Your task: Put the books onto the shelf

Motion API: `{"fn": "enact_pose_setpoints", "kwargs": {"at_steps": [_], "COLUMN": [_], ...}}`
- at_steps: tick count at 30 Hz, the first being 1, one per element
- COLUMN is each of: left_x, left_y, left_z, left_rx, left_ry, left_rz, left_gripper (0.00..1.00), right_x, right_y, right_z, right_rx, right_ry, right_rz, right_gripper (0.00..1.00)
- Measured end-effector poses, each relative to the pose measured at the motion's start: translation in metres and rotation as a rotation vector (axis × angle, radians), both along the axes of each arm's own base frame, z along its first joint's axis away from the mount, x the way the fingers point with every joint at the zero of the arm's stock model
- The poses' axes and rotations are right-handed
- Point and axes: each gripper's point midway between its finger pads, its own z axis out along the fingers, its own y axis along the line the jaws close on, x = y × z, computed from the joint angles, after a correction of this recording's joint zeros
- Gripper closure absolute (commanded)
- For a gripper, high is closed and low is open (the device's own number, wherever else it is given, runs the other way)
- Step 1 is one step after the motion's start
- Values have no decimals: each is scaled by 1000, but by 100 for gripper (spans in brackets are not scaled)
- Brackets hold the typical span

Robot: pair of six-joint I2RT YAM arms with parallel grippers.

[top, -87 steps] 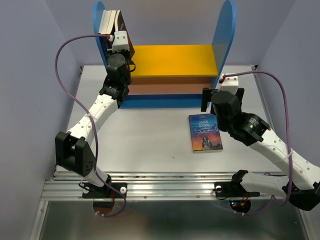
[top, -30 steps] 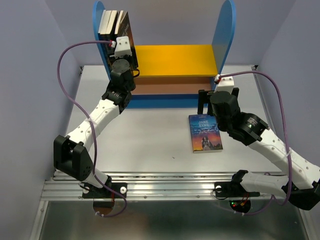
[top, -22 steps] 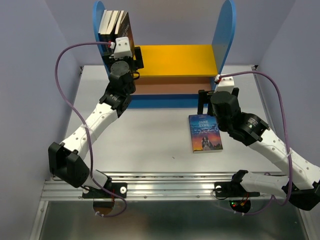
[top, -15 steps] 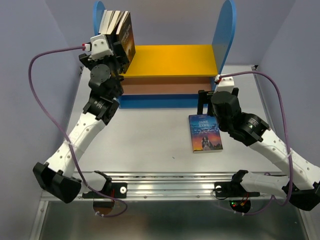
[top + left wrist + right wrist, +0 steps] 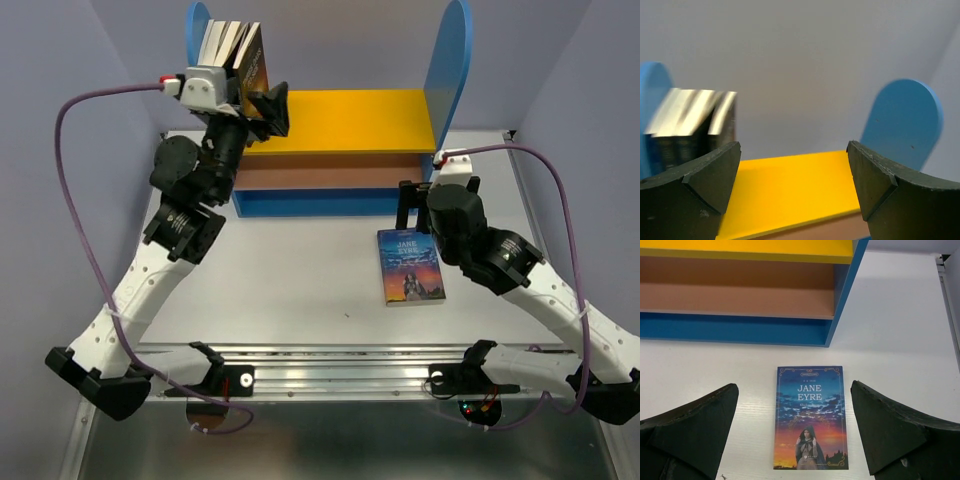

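My left hand (image 5: 792, 150) was fully open and held nothing. It was raised in front of the yellow upper board (image 5: 350, 118) of the shelf (image 5: 450, 70), just to the right of the three books (image 5: 232, 50). These stood upright at the far left end of that board, against the left side panel (image 5: 197, 28), I think because such thin paperbacks need a wall so that they do not fall. My right hand (image 5: 794, 400) was also wide open and empty. It hung above the Jane Eyre book (image 5: 811, 417), which lay flat, cover up, on the counter (image 5: 290, 270) just near of the shelf's right end. In the wrist view the book appeared between the fingers (image 5: 695, 425), and they did not touch it. So in my judgement this one book was not yet gripped and had to go beside the others.
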Motion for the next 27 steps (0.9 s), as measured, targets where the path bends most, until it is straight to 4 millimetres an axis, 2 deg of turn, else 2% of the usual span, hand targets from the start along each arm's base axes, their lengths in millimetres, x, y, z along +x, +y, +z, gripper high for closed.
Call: {"fn": "enact_pose_setpoints", "kwargs": {"at_steps": [3, 6, 9, 12, 16, 23, 27], "left_x": [7, 24, 51, 74, 104, 167, 196], "left_y": [-44, -80, -104, -112, -116, -109, -103], "left_z": [-9, -29, -64, -84, -97, -109, -129], "left_rx": [68, 134, 193, 215, 222, 226, 248], "left_ry": [22, 69, 153, 214, 257, 301, 340], "left_rz": [-129, -210, -226, -187, -102, 137, 218], "left_gripper": [1, 1, 1, 1, 1, 1, 1], "right_x": [0, -1, -3, -5, -7, -6, -6], "right_y": [0, 0, -3, -5, -7, -8, -9], "right_z": [-1, 0, 2, 5, 5, 5, 5], "right_rx": [-2, 1, 9, 17, 19, 15, 12], "right_ry": [2, 0, -8, -16, -19, -20, -22], "right_rz": [1, 2, 2, 2, -1, -8, -15], "right_gripper": [0, 0, 0, 0, 0, 0, 0]}}
